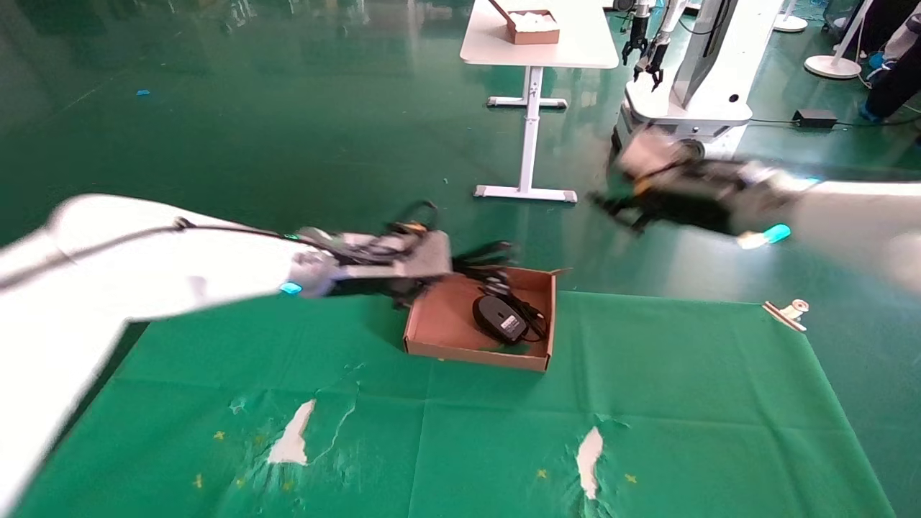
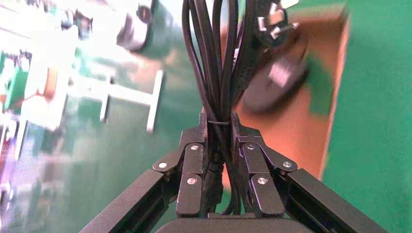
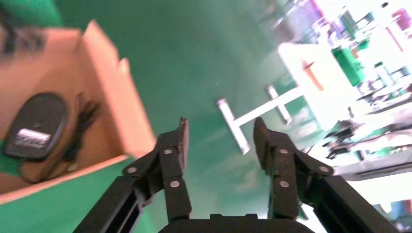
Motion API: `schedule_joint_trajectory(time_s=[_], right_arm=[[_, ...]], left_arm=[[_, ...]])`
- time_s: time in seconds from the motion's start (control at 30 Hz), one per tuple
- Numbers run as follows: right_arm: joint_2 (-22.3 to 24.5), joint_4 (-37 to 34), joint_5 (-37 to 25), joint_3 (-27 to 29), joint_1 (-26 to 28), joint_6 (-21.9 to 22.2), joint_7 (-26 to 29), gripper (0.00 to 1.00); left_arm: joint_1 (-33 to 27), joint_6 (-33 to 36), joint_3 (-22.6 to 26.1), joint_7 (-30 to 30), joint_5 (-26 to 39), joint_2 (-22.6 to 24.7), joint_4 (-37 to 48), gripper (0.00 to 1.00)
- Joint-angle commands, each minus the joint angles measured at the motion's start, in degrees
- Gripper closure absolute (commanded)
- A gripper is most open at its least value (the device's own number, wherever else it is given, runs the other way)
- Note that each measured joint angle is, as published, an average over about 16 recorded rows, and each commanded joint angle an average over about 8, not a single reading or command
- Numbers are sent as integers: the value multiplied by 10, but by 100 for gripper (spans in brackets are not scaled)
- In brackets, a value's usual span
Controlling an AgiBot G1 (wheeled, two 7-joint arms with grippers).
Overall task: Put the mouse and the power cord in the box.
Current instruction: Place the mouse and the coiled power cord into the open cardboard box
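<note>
The left gripper [image 2: 219, 145] sits closest to the lens in its wrist view, its jaws clamped on the gathered loops of the power cord [image 2: 218, 63] at the tie. The cord's plug [image 2: 272, 22] hangs over the far side of the box [image 1: 446, 316], where the mouse [image 1: 499, 317] already lies near the right wall with its thin cable bunched beside it. The box stands at the far edge of the green cloth [image 1: 647, 403], about midway along it. As I judge it, the loops could splay on release and drape over the far wall, since they reach beyond the rim. The left arm stretches low and nearly level to the box's far-left corner. The right gripper [image 1: 611, 207], jaws partly open and empty, hovers raised beyond the far edge.
</note>
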Motion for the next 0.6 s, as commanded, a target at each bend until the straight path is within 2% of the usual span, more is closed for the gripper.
schedule_joint_trajectory(time_s=[0.03, 0.27, 0.43, 0.47, 0.6], right_arm=[[25, 3, 10, 7, 19, -24, -6, 0], [106, 7, 17, 9, 66, -186, -3, 0], [138, 3, 6, 1, 89, -234, 10, 0], [142, 3, 3, -1, 93, -239, 13, 0], [158, 5, -10, -10, 105, -255, 22, 0]], left_arm=[[28, -15, 12, -3, -7, 2, -44, 100], [37, -2, 99, -65, -6, 1, -120, 100], [17, -56, 161, -87, 15, 2, -172, 99], [13, -70, 173, -94, 17, 2, -180, 95], [-4, -116, 213, -133, 21, 3, -197, 47]])
